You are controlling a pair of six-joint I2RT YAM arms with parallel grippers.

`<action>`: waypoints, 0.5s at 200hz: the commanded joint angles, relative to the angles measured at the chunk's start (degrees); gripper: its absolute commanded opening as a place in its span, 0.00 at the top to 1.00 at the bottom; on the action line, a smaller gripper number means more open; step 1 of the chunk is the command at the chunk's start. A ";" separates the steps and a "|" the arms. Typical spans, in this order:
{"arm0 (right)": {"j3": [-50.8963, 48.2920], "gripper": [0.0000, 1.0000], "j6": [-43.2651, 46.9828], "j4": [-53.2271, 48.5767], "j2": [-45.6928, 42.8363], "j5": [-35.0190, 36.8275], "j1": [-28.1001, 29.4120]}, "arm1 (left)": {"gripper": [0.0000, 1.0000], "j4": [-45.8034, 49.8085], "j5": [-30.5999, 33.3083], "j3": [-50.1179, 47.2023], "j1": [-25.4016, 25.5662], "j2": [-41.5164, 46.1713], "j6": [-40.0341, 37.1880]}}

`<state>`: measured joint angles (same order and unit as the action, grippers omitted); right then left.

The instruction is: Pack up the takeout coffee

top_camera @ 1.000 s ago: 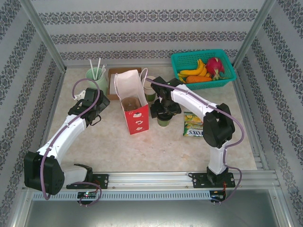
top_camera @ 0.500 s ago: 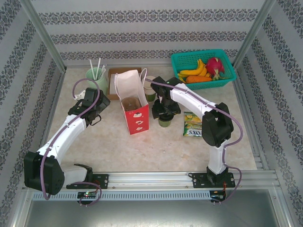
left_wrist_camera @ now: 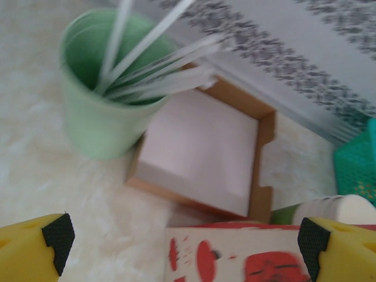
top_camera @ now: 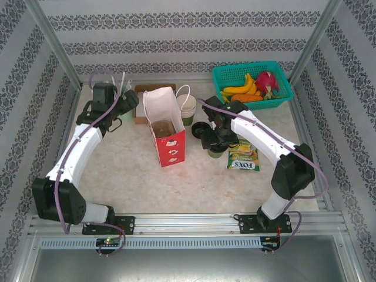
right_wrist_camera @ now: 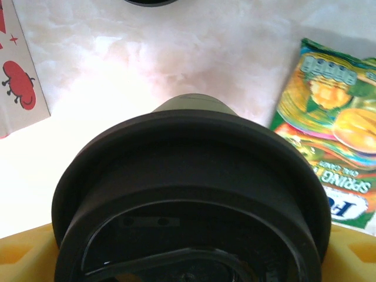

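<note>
1. The left arm stretches to the desk's (top_camera: 129, 170) back-left corner. The right arm bends inward over mid-desk.
2. The takeout coffee (right_wrist_camera: 188, 170) is a dark green paper cup under a glossy round black lid. It sits between the red paper bag (top_camera: 167, 132) and a shiny snack packet (right_wrist_camera: 329, 153).
3. The left claw (left_wrist_camera: 182, 241) gapes wide and empty near the mint-green straw holder (left_wrist_camera: 94, 111). The right claw (right_wrist_camera: 188, 258) grips the coffee, its yellow fingers (right_wrist_camera: 23, 252) pressed to the lid's sides.

Green snack packet (top_camera: 242, 158), brand "FOX'S" in dark blue lettering, word "SPRING" near one edge, remaining small print illegible, red paper bag (top_camera: 171, 147), no legible text.
</note>
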<state>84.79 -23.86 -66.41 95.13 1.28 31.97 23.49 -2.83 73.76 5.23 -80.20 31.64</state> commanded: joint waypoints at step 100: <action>-5.44 0.39 0.22 -0.16 -14.21 2.87 -1.29 | 0.11 14.21 -29.79 30.81 1.24 -20.50 -42.00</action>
<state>79.31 -24.01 -65.54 82.81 3.64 31.22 29.41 -26.63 98.74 5.56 -98.17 0.86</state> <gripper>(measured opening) 0.827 0.917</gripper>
